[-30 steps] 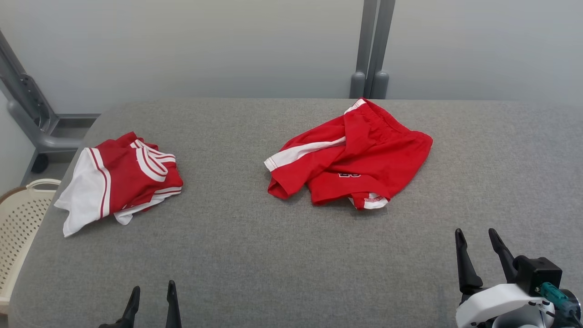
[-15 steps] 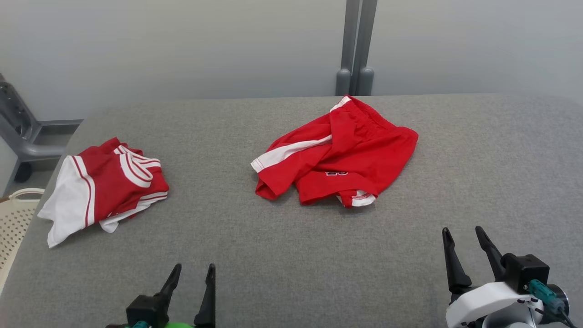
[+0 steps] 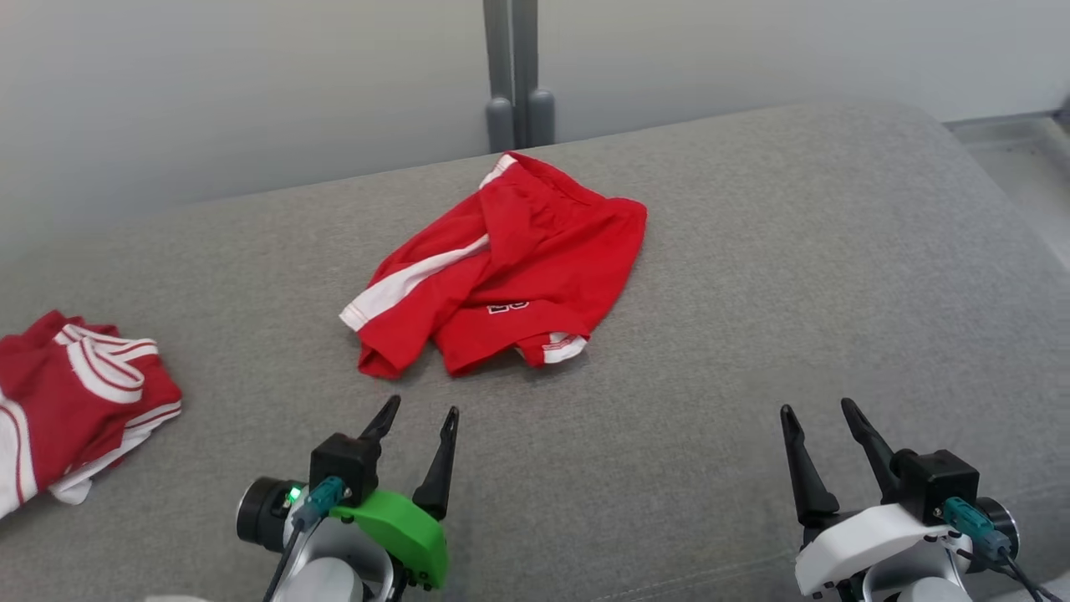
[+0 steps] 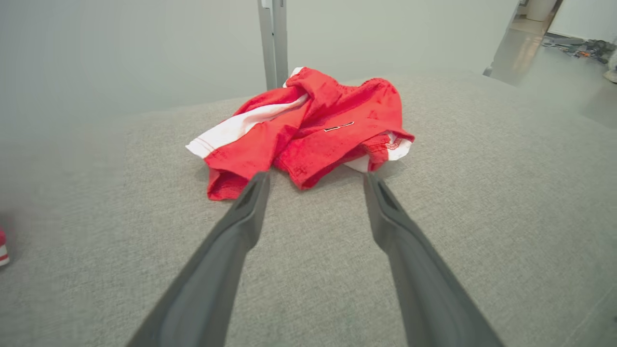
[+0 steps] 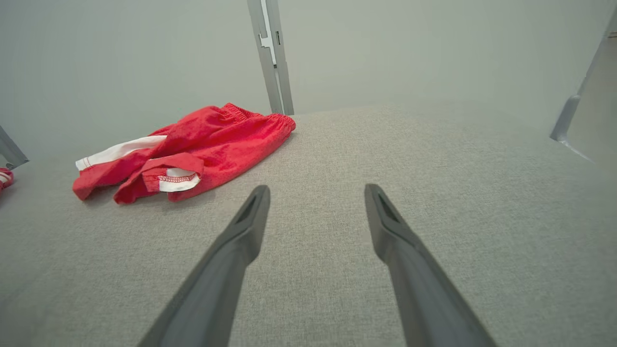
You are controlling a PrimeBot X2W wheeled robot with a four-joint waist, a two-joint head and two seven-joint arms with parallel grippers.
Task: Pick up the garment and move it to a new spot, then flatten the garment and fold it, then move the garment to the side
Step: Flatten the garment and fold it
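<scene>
we work over a grey cloth-covered tabletop [image 3: 752,276] that runs back to a plain pale wall [image 3: 251,84], where two grey posts stand side by side at the far edge. bare floor [image 3: 1020,150] shows past the rounded far corner, beyond our right hand [image 3: 816,405]; the cloth ahead of that hand lies open. we count two hands, both with fingers spread and holding nothing, and two red-and-white garments: the crumpled shorts [image 3: 510,267] just ahead of our left hand [image 3: 422,405], not touching it, and a second garment [image 3: 75,393] well off to that hand's left.
</scene>
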